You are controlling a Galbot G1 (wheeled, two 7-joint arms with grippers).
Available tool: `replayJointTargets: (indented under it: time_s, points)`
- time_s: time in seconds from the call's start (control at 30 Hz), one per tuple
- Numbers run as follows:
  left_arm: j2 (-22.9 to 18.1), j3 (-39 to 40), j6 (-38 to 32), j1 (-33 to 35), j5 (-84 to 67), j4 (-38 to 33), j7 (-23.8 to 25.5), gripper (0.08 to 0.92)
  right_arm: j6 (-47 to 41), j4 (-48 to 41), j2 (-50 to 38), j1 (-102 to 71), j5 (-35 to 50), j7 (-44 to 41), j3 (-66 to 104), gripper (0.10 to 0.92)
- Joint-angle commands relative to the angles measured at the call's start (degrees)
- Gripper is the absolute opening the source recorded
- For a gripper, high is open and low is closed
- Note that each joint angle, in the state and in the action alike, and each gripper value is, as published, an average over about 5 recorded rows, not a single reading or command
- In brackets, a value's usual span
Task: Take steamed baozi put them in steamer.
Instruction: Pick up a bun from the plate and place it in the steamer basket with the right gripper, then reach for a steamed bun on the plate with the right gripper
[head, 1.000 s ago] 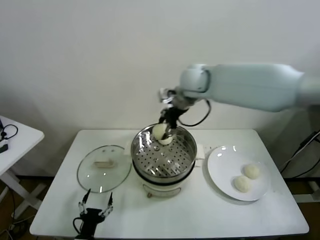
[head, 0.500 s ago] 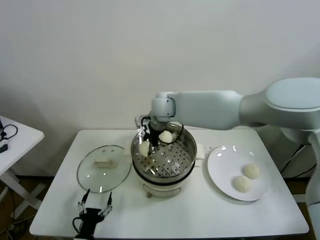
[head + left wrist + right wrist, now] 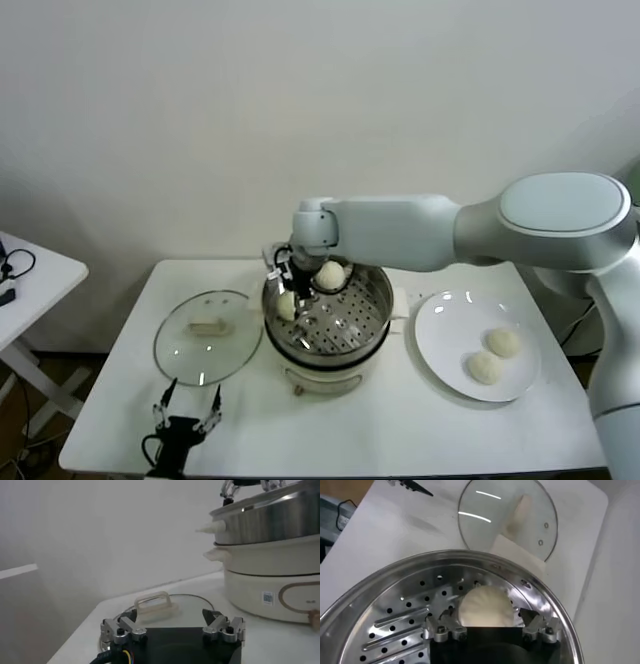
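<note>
Baozi: two lie in the steel steamer (image 3: 345, 335), one (image 3: 287, 305) below the right gripper (image 3: 300, 290), whose jaws stand spread around it, another (image 3: 330, 275) behind; two more (image 3: 493, 356) rest on the white plate (image 3: 440, 340). Left gripper (image 3: 187, 412), open and empty, hangs beside the glass lid (image 3: 205, 340). Pot-base label unreadable

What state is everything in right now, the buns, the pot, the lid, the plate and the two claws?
steamer: uncovered, two buns inside.
bun under the right gripper: on the perforated floor, between spread fingers.
second bun: lying at the steamer's far side.
buns on plate: two, waiting.
plate: flat on the table.
glass lid: off, lying beside the steamer.
right gripper: open, inside the steamer.
left gripper: open, parked at the table's front edge.
</note>
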Motion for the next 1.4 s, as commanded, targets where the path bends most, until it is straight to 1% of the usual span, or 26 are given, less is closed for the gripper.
replayJointTargets:
  time_s: [0.03, 0.17, 0.3, 0.4, 0.5, 0.67, 0.8, 0.97, 1.07, 1.4]
  points:
    - [0.26, 0.02, 0.16, 0.33, 0.21, -0.69, 0.10, 0.823, 3.18, 7.09, -8.73, 11.79, 6.19, -6.10, -5.13, 0.821]
    - [0.24, 0.14, 0.17, 0.54, 0.40, -0.92, 0.12, 0.823, 7.71, 12.31, -17.96, 21.96, 7.43, -13.05, -13.84, 0.823]
    - [0.12, 0.42, 0.16, 0.63, 0.56, -0.98, 0.12, 0.823, 11.61, 16.34, -25.86, 28.87, 5.42, -16.18, -22.87, 0.823]
    - [-0.01, 0.65, 0.13, 0.51, 0.94, -0.78, 0.09, 0.823, 12.00, 19.21, -31.82, 29.10, 0.42, -15.32, -27.67, 0.823]
    - [-0.25, 0.79, 0.13, 0.46, 1.28, -0.88, 0.08, 0.823, 10.62, 20.68, -37.09, 25.67, -5.02, -12.45, -29.31, 0.823]
    - [-0.64, 0.77, 0.17, 0.73, 1.69, -1.23, 0.06, 0.823, 7.92, 19.13, -43.70, 15.08, -11.76, -7.51, -25.27, 0.823]
    - [-0.90, 0.53, 0.15, 1.11, 1.90, -1.55, 0.02, 0.823, 7.96, 14.99, -45.91, 6.93, -16.55, -6.22, -20.04, 0.823]
    - [-1.20, 0.26, 0.09, 1.31, 1.96, -1.30, -0.04, 0.823, 7.88, 10.97, -47.34, -3.12, -20.48, -4.90, -13.79, 0.823]
    - [-1.31, 0.25, 0.04, 1.39, 2.03, -1.02, -0.06, 0.823, 7.67, 9.71, -47.40, -7.40, -21.02, -4.64, -10.17, 0.823]
    - [-1.31, 0.24, 0.13, 1.08, 2.23, -0.73, 0.00, 0.823, 7.19, 8.46, -47.07, -14.12, -23.08, -2.81, -4.14, 0.823]
